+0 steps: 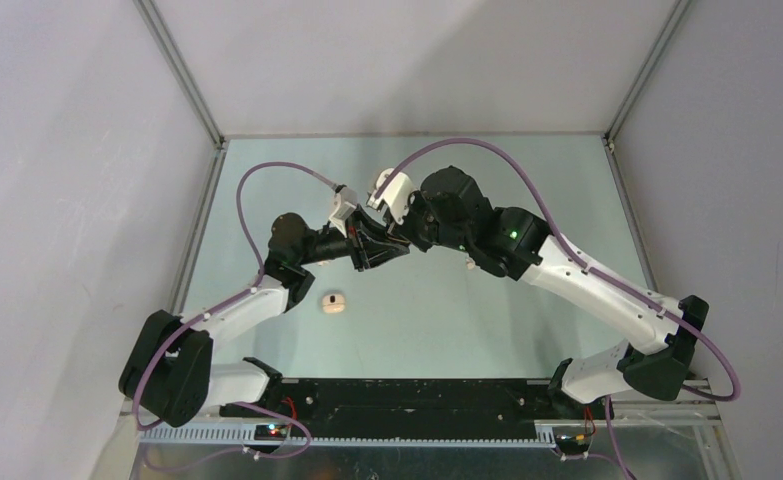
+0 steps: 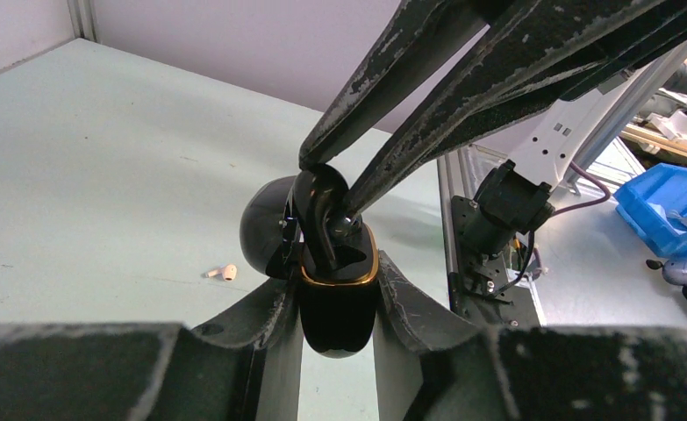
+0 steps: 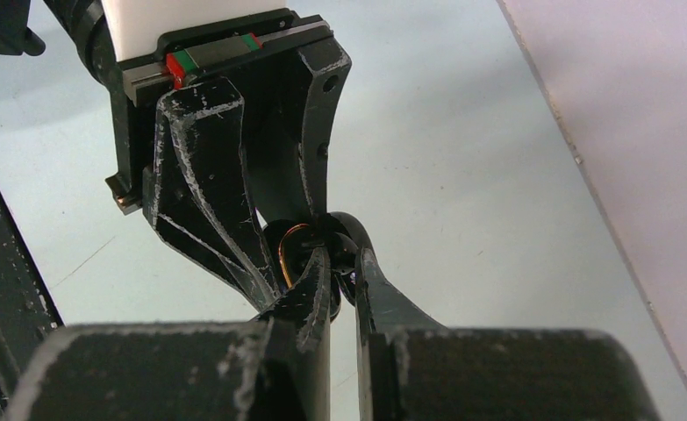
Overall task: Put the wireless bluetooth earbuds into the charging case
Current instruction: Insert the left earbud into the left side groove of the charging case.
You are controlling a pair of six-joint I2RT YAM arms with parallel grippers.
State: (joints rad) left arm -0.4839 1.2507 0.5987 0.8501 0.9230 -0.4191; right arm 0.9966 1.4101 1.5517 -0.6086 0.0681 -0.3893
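My left gripper [image 2: 335,282] is shut on a glossy black charging case [image 2: 339,320] with a gold rim. The case is held upright above the table with its lid [image 2: 265,226] swung open to the left. In the left wrist view, my right gripper [image 2: 331,189] is shut on a black earbud [image 2: 319,215] whose lower end sits inside the case's opening. In the right wrist view the right gripper [image 3: 341,259] meets the gold rim [image 3: 284,254] at its fingertips. In the top view both grippers [image 1: 367,250] [image 1: 393,244] touch mid-table. A cream-white earbud [image 2: 225,273] [image 1: 334,302] lies loose on the table.
The pale green table [image 1: 487,310] is walled at the back and both sides. The arms' black base rail [image 1: 417,400] runs along the near edge. Purple cables [image 1: 267,180] arch above both arms. A blue bin [image 2: 673,206] sits beyond the table edge.
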